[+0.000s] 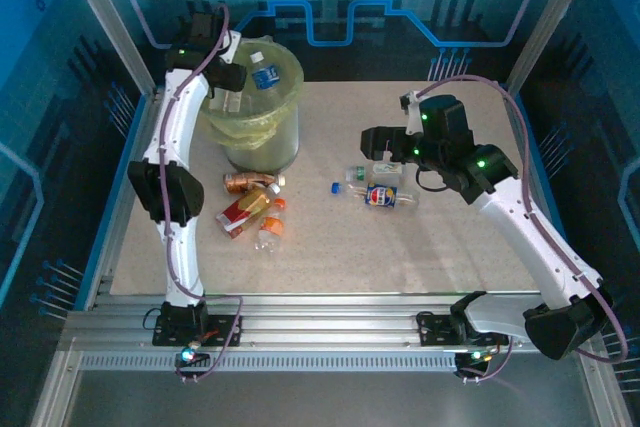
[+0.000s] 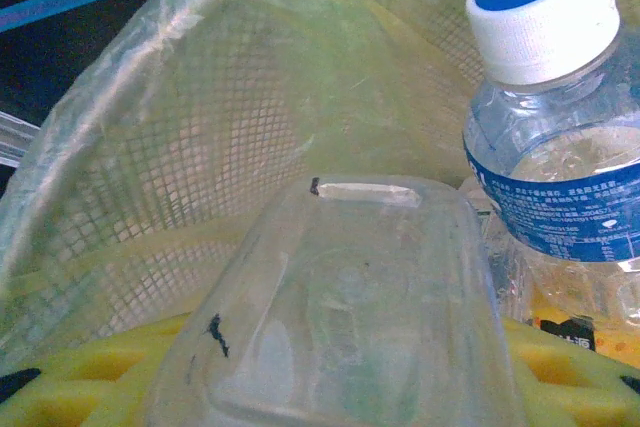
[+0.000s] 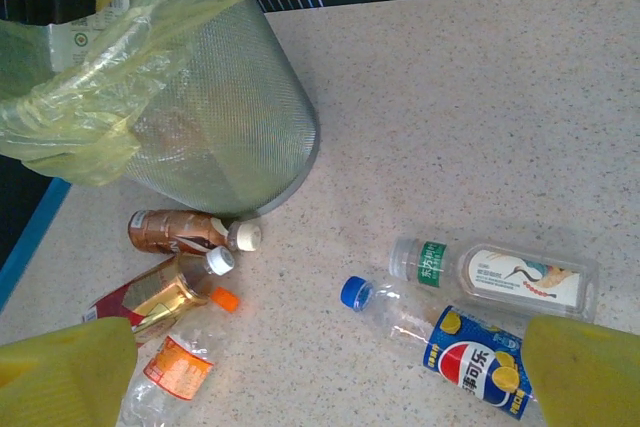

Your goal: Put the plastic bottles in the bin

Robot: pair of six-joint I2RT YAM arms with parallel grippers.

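Tabletop speckled beige beneath bin, blue panels around

The overhead camera is looking down from six o'clock. The left wrist camera is peering closely into the yellow-green-lined round mesh bin. The right wrist camera is sharing that bin, at its ten o'clock, with the overhead.

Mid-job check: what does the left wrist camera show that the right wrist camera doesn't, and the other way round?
Left wrist: a clear bottle held in the left jaws over the bin, beside a Pocari Sweat bottle already in it. Right wrist: five bottles lying on the table, among them a Pepsi bottle and a brown bottle, with the right jaws open above them. Both: the bin's yellow-green bag.
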